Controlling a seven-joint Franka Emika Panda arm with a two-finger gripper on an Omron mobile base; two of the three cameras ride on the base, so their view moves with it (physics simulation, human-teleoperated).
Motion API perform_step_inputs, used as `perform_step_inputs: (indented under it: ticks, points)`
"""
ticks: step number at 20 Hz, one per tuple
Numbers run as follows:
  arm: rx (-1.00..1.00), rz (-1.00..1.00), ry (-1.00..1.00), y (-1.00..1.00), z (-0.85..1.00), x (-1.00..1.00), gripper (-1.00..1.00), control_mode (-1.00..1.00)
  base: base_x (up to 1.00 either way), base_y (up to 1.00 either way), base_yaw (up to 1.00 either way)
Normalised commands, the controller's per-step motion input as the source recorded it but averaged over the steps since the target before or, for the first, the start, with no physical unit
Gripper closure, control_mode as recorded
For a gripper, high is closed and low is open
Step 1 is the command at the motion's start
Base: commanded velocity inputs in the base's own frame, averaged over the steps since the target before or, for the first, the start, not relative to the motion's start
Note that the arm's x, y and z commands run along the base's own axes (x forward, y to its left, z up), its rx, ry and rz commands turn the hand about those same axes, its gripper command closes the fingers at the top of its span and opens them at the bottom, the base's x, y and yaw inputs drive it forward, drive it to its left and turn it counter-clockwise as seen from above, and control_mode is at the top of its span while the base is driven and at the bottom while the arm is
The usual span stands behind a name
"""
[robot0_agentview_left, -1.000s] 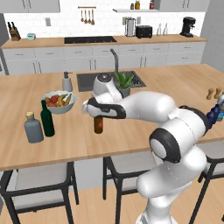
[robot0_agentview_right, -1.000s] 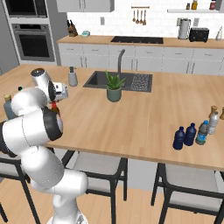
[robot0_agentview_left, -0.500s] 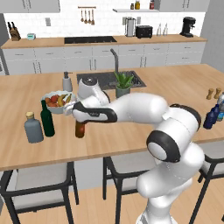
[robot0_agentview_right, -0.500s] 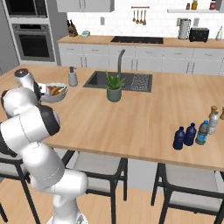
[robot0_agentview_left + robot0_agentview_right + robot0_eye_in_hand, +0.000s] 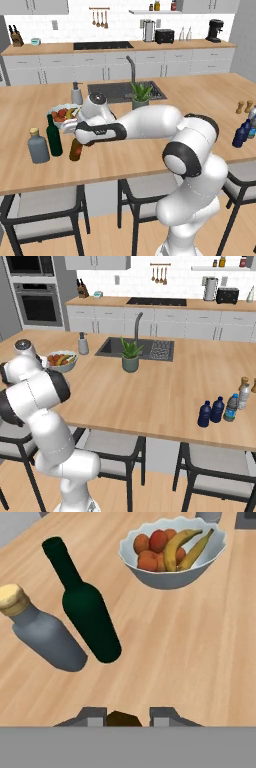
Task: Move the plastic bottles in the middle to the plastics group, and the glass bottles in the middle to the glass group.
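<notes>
Wooden island counter (image 5: 150, 155), sink (image 5: 120, 90) behind; hand (image 5: 79, 134) pinching brown bottle (image 5: 76, 150).

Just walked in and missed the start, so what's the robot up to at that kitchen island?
The white arm's hand is shut on a small brown bottle, holding it right beside the tall dark green bottle and the squat grey bottle with a tan stopper. A white bowl of fruit sits just beyond them. At the wooden island's other end, two dark blue bottles stand next to a pale bottle with a teal base.
</notes>
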Motion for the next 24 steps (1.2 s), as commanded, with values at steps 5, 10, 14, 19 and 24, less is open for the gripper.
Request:
perform_step_inputs:
  ticks: [5,10,14,19,24]
  points:
    - [-0.04,0.0,0.0,0.37,-0.13,0.03,1.0,-1.0,0.0,0.0,0.0]
    - [-0.07,0.0,-0.01,0.32,-0.05,0.08,1.0,-1.0,0.0,0.0,0.0]
    - [-0.07,0.0,-0.01,0.33,-0.06,0.02,1.0,-1.0,0.0,0.0,0.0]
    - [-0.06,0.0,-0.01,0.32,-0.13,0.0,1.0,-1.0,0.0,0.0,0.0]
    - [-0.03,0.0,-0.04,0.16,-0.09,0.0,1.0,-1.0,0.0,0.0,0.0]
